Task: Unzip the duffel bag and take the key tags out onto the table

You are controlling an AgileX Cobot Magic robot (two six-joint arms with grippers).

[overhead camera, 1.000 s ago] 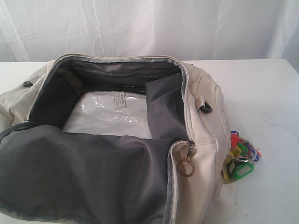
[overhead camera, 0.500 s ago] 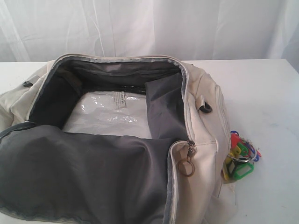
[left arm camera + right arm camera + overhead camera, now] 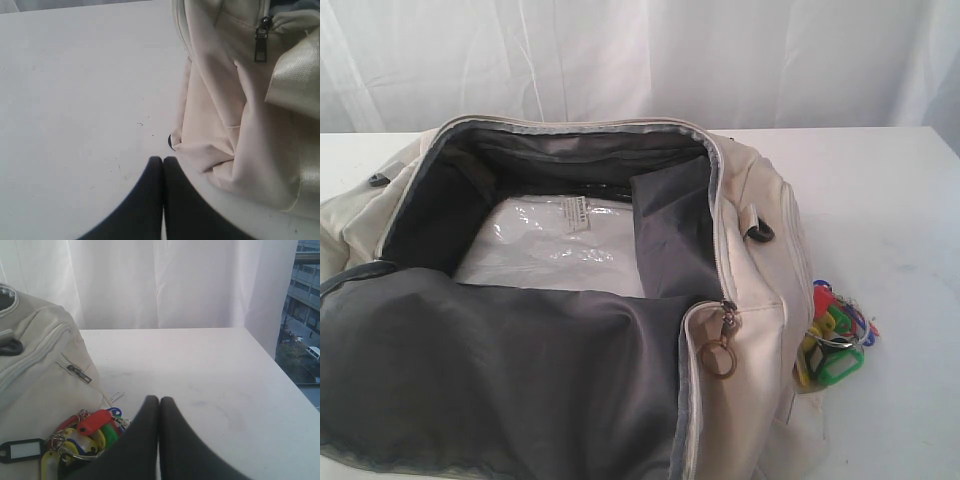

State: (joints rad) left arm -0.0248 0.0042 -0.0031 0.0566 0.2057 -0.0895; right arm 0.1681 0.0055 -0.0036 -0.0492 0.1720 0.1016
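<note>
The cream duffel bag [image 3: 750, 300] lies unzipped on the white table [image 3: 900, 220], its dark grey lining folded open and a plastic-wrapped white packet [image 3: 550, 245] inside. A brass ring zipper pull [image 3: 719, 357] hangs at its near end. The key tags [image 3: 835, 335], a bright bunch in red, green, yellow and blue, rest on the table against the bag's right side. Neither arm shows in the exterior view. My right gripper [image 3: 159, 399] is shut and empty beside the key tags [image 3: 85, 432]. My left gripper [image 3: 163, 159] is shut and empty just off the bag's side [image 3: 235, 125].
A white curtain [image 3: 640, 60] hangs behind the table. The table's right edge [image 3: 272, 365] borders a window. A dark zipper pull [image 3: 260, 42] hangs on the bag's side pocket, beside a shiny satin strap [image 3: 295, 80]. Bare tabletop [image 3: 75, 100] lies left of the bag.
</note>
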